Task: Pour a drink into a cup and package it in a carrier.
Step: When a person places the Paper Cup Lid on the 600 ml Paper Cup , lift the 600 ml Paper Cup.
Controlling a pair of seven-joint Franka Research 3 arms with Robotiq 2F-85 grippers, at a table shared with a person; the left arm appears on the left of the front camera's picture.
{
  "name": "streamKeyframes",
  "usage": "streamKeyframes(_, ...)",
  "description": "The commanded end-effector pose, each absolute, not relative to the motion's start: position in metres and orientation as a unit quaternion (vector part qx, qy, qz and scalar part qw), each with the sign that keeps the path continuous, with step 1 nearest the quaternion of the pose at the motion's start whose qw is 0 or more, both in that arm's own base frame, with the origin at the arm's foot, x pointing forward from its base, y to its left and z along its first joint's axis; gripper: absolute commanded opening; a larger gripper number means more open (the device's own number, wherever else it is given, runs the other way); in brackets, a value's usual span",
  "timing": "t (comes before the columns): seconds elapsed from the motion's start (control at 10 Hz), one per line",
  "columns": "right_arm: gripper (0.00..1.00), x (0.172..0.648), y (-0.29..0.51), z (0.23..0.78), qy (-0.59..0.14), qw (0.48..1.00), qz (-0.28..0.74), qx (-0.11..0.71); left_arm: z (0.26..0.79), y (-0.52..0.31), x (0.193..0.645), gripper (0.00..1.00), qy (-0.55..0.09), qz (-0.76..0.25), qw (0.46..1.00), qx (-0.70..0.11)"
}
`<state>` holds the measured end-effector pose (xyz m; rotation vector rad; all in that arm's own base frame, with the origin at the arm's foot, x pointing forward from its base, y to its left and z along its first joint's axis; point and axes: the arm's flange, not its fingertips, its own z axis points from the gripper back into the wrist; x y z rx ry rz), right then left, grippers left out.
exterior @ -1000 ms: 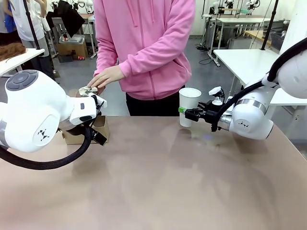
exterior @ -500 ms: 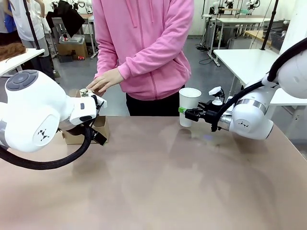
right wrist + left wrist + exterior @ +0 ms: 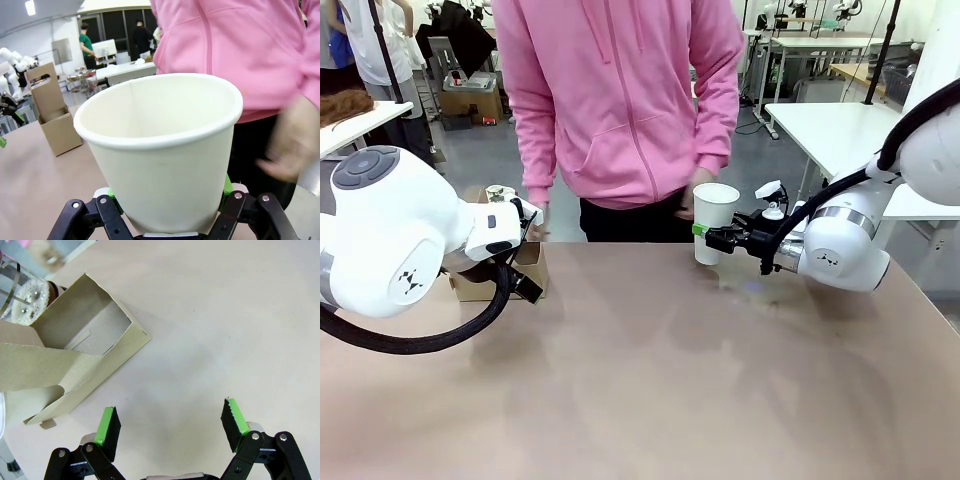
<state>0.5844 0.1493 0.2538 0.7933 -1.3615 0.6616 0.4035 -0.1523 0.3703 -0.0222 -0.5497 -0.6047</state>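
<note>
While the right hand (image 3: pixel 704 232) is clamping an empty white paper cup (image 3: pixel 716 208) at two o'clock, the left hand (image 3: pixel 170 426) is idling apart; pouring, likely next, is demanding steadiness.

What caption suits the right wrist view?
Right gripper shut on a lidless white cup, person in pink close behind, carrier farther off on the table.

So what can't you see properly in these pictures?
- The jug: left wrist view, cut off by the top-left edge and partly behind the carrier wall, so how full it is can't be told.
- The carrier: front view, mostly behind the left arm.
- The cup bottom: right wrist view, hidden by its own rim and the right hand.
- The person's hand: right wrist view, blurred.
</note>
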Motion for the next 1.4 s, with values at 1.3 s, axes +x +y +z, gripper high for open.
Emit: streamKeyframes(1.3, 0.80, 0.5844, 0.1509, 0.2576, -0.606, 0.656, 0.283, 0.350, 0.3706, -0.1519, 0.4035, 1.00, -0.268, -0.294, 0.918, -0.012)
